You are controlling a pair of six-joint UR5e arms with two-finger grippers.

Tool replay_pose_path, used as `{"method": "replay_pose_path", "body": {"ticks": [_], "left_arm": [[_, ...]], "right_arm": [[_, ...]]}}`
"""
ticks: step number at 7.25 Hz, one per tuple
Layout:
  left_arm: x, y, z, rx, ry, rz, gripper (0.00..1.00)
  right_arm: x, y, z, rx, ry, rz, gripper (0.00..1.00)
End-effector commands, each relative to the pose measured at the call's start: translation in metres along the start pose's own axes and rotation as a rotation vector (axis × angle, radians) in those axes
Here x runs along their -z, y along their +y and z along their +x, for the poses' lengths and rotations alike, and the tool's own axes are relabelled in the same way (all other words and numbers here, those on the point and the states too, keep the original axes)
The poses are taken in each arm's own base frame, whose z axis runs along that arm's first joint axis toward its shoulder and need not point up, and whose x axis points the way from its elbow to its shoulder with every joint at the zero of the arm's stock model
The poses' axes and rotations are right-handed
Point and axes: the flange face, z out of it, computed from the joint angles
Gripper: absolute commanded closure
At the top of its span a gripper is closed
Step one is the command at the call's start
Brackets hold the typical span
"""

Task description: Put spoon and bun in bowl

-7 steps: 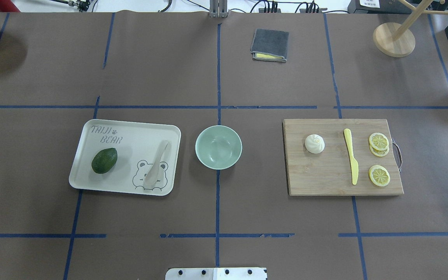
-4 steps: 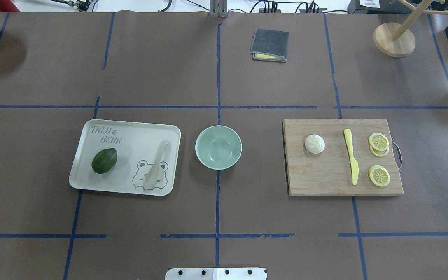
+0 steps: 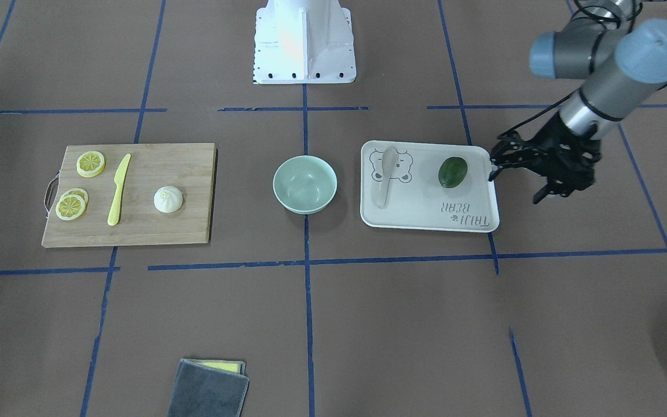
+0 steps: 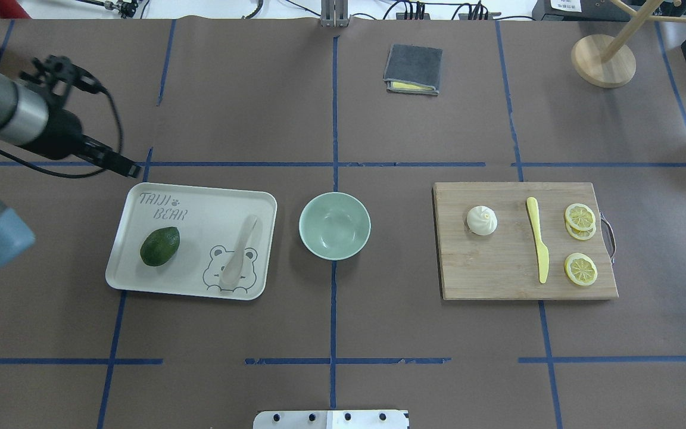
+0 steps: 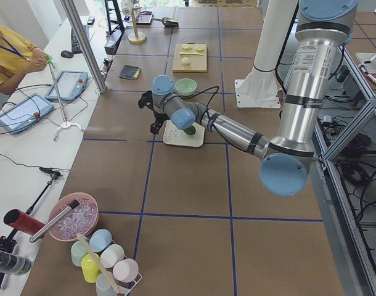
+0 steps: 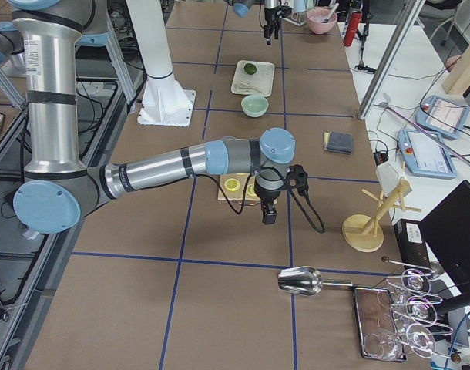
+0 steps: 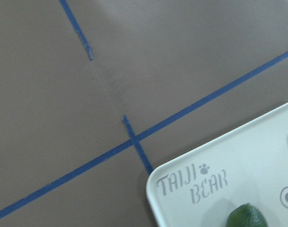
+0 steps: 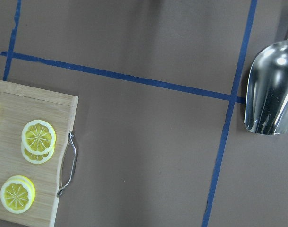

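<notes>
The beige spoon lies on the right part of a white tray, scoop toward me; it also shows in the front view. The white pleated bun sits on the left part of a wooden board. The mint-green bowl stands empty between tray and board. My left gripper hovers by the tray's far left corner, looks open and holds nothing. My right gripper shows only in the right side view, beyond the board's right end; it is open.
A dark green avocado lies on the tray's left part. A yellow knife and lemon slices lie on the board. A folded grey cloth, a wooden stand and a metal scoop are farther off.
My left arm has come into the overhead view from the left and now reaches toward the tray's far left corner. The spoon, bun and bowl have not moved.
</notes>
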Motion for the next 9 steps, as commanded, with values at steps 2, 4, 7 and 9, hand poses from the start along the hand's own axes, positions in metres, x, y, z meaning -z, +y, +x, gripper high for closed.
{"method": "replay_pose_path", "body": {"ticks": [2,4,7,9], "left_arm": [[-0.086,0.001,0.146,0.062,0.045,-0.062,0.01],[-0.104,0.006,0.166,0.069,-0.021,-0.082,0.03],[-0.123,0.009,0.163,0.069,-0.077,-0.09,0.15],[-0.123,0.006,0.166,0.069,-0.08,-0.08,0.38]], "right_arm": [[-0.009,0.006,0.0,-0.003,-0.022,-0.015,0.0],[-0.014,0.014,0.003,0.02,-0.045,0.01,0.0],[-0.021,0.012,-0.007,0.04,-0.035,0.0,0.0],[-0.022,0.014,-0.006,0.04,-0.036,-0.002,0.0]]}}
